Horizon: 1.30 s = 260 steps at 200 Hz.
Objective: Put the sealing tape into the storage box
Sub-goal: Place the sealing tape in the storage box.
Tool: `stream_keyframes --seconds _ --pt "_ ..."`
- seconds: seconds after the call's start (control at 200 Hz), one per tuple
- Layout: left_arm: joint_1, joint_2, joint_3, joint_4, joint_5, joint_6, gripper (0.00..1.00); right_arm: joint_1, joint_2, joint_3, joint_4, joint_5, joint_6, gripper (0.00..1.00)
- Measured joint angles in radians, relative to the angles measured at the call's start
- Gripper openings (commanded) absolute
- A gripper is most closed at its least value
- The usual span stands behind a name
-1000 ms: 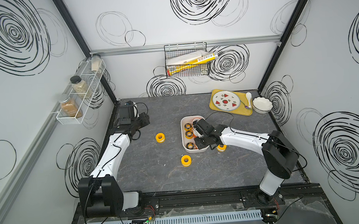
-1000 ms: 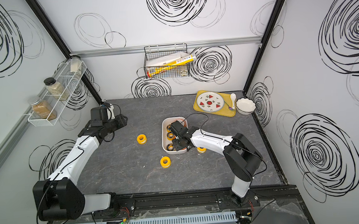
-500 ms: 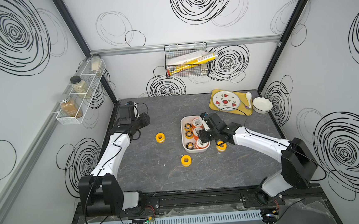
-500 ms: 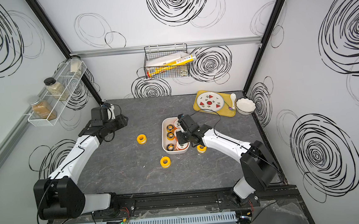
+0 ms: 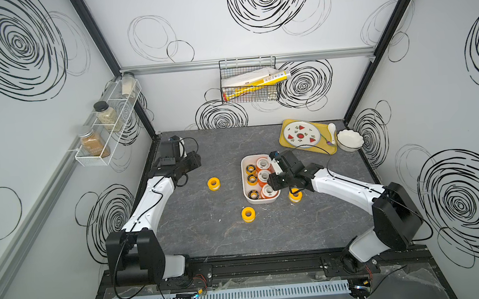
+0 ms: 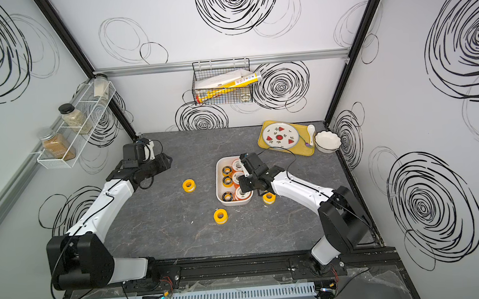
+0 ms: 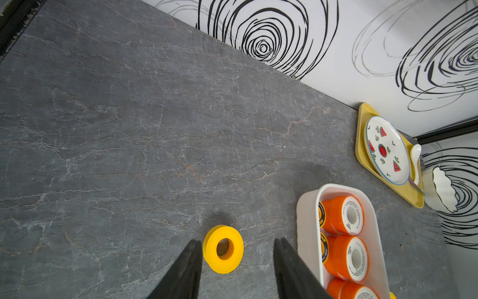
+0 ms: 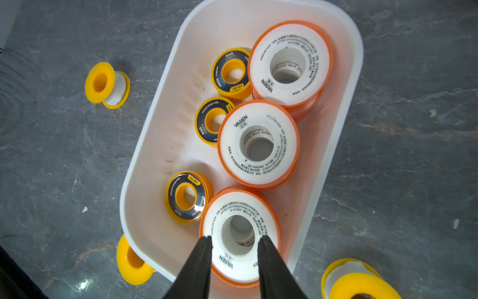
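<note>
The storage box sits near the middle of the bench: a white tub with rounded corners and a flared rim. Inside it I see three orange spools in a row along the right side, their white faces up, with small print and a wide centre hole. Beside them lie three smaller black-faced yellow spools, flat along the left wall.

Three all-yellow spools are still outside on the bench. The left spool is well apart from the box, and white tape shows between its flanges in the right wrist view. The near spool is just beside the box's near end. The right spool is close to its near right corner.

My right tool hangs over the nearest orange spool, its fingers a narrow gap apart and pinching nothing. My left tool is spread and empty, at the bench's far left.
</note>
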Motion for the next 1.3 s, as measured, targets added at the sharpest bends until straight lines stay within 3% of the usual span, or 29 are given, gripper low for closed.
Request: stream_keyframes --seconds 0.941,1.302 --pt "0.003 0.016 0.000 -0.004 0.013 0.000 0.52 0.001 0.100 0.012 -0.042 0.029 -0.008 0.28" --pt "0.007 0.020 0.000 -0.004 0.027 0.000 0.52 0.000 -0.016 0.013 -0.039 0.056 -0.002 0.29"
